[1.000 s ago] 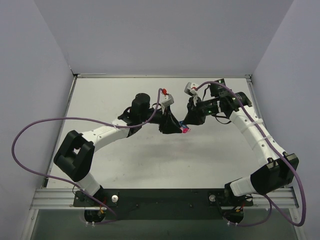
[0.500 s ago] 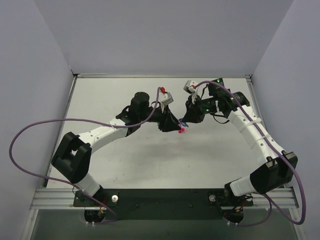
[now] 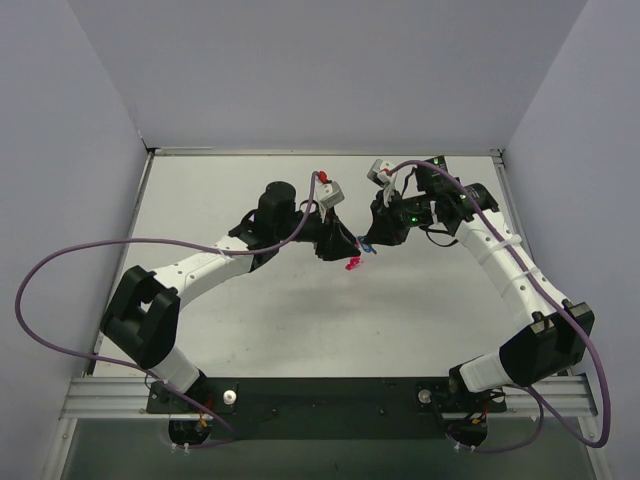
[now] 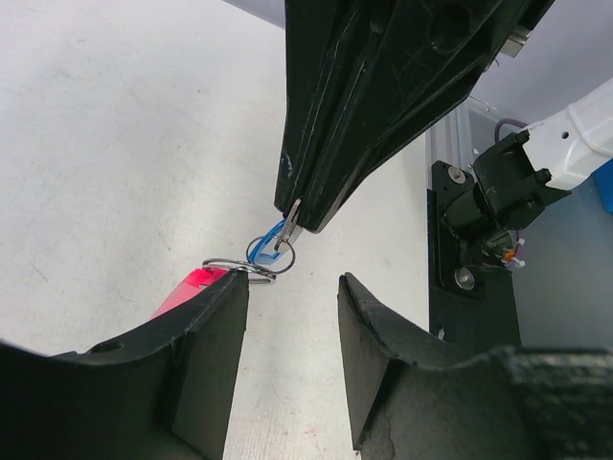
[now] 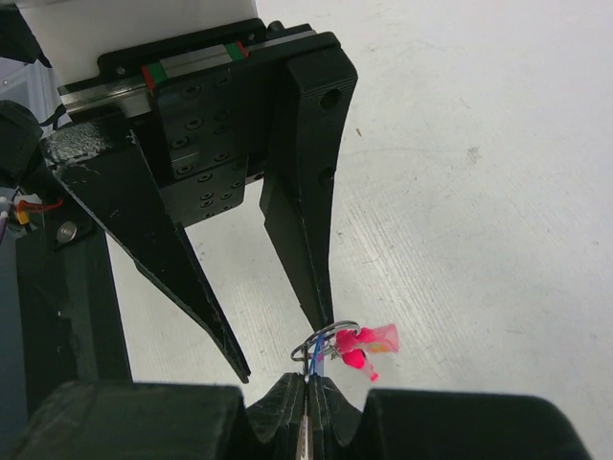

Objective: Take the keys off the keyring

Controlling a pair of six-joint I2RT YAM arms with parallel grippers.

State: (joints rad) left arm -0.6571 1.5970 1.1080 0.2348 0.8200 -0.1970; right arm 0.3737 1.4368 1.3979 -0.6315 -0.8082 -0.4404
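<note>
While my right claw [image 5: 309, 395] is pinching shut on the silvery blade of the blue plastic-headed key [image 4: 269, 245], the thin silvery wire keyring [image 4: 251, 267] is dangling from it above the white tabletop [image 3: 260, 320], between the two arms. Bright pink plastic-headed keys [image 5: 362, 345] are hanging off that ring. My left claw [image 4: 292, 287] is standing half open, one finger [image 4: 206, 335] touching the ring, the other apart.

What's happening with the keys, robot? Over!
Right gripper shut on blue key. Left gripper open beside keyring. Pink keys hang there. Nothing in the way.
</note>
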